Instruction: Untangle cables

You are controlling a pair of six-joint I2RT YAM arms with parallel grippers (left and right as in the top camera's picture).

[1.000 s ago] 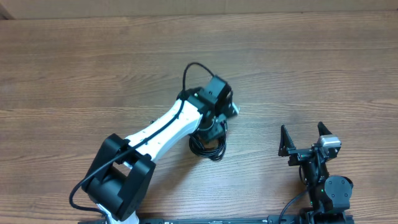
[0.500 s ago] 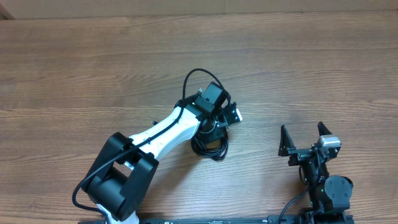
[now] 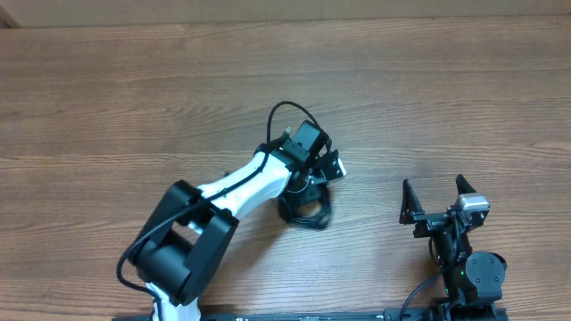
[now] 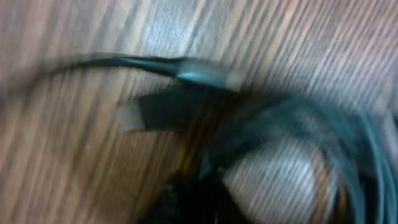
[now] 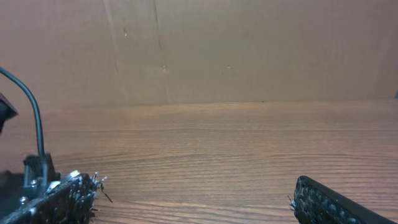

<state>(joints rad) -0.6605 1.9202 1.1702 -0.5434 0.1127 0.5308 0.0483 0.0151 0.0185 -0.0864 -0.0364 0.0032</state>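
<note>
Several thin black cables sit tightly bunched under the left gripper, which is nearly shut, whether still closing untellable; the right gripper gapes wide.

Wooden table (brown wall behind).

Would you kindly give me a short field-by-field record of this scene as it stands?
surface: wooden table
cables: black cables in a looped bunch near the table's middle, partly under the left arm
plug: dark plug with pale prongs, lying on the wood; left wrist view is blurred
left pincer: left pincer down at the bunch; nearly shut; whether still closing cannot be told
right pincer: right pincer open, empty, at the near right edge, apart from the cables
</note>
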